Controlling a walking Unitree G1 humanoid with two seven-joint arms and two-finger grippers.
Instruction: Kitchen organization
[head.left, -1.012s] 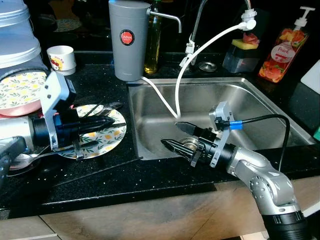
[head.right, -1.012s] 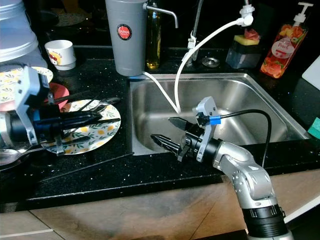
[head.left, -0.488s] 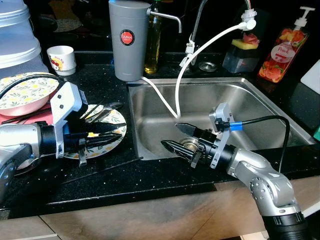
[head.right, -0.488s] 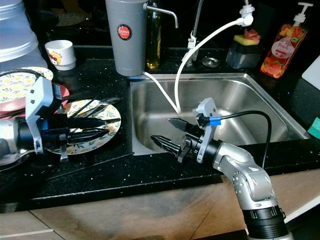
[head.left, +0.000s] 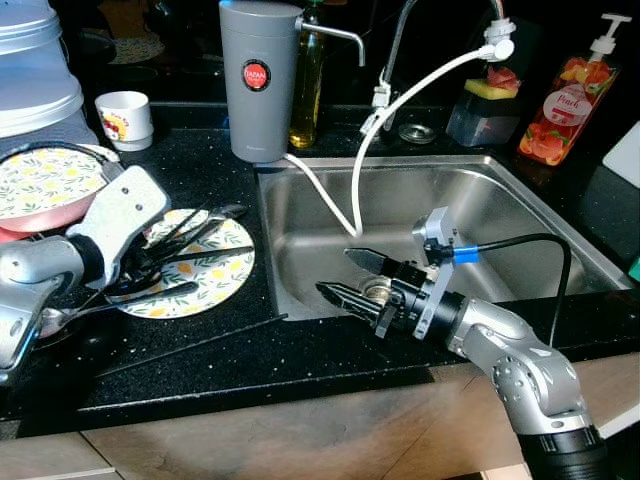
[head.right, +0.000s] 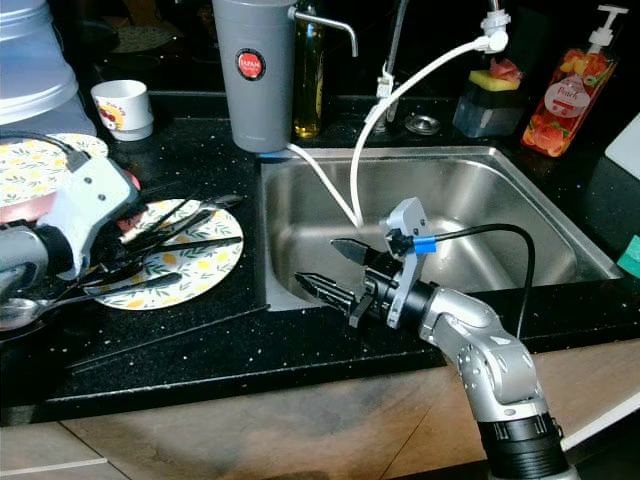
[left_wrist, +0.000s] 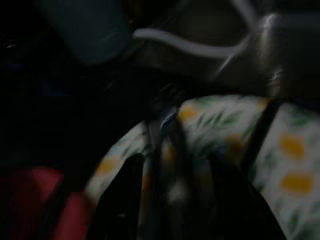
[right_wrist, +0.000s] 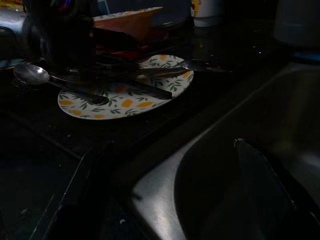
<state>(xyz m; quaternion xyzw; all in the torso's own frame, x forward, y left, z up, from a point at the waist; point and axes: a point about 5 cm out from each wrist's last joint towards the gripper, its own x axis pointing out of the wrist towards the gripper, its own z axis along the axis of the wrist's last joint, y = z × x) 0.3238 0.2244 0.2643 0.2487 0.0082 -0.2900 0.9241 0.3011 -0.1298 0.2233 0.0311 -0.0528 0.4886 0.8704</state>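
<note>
Two grippers at work: left gripper (head.left: 175, 262) reaches over the lemon-patterned plate (head.left: 215, 285) among spoons and chopsticks (head.left: 190, 253), fingers too tangled to tell; right gripper (head.left: 350, 275) hovers spread wide above the sink (head.left: 520, 215).

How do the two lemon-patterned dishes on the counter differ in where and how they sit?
The flat plate lies directly on the black counter beside the sink with cutlery across it; the second patterned dish sits farther left, raised on something pink, and carries no cutlery. The left gripper reaches over the flat plate, not the raised dish. Both share the yellow-and-green print.
</note>
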